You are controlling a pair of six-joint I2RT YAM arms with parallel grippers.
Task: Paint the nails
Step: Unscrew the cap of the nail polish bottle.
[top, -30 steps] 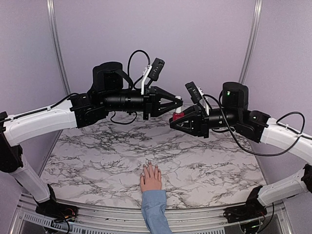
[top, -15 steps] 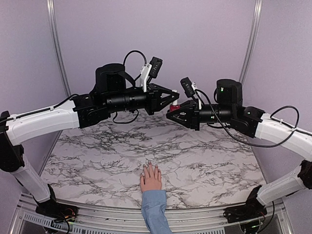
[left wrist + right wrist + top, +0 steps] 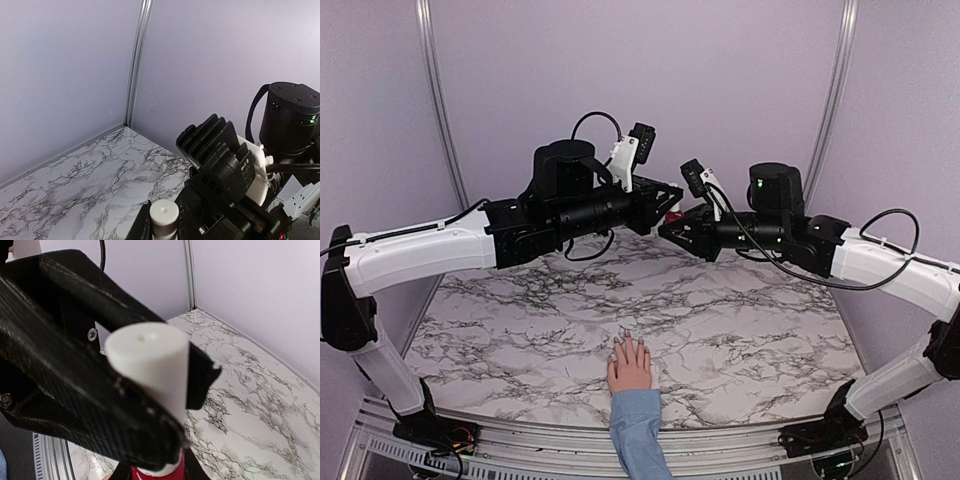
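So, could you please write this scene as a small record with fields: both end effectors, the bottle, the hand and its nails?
left end effector: shut on white cap, high above the table
right end effector: shut on polish bottle, just under the cap
cap loosened: cannot tell
hand: flat at the table's near edge, blue sleeve
nails: too small to judge colour; nothing near them

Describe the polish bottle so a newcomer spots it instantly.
Look above the marble table, far middle, where the arms meet. Held between the left gripper and right gripper is the polish bottle: small, dark red, white-capped, the only red thing there.
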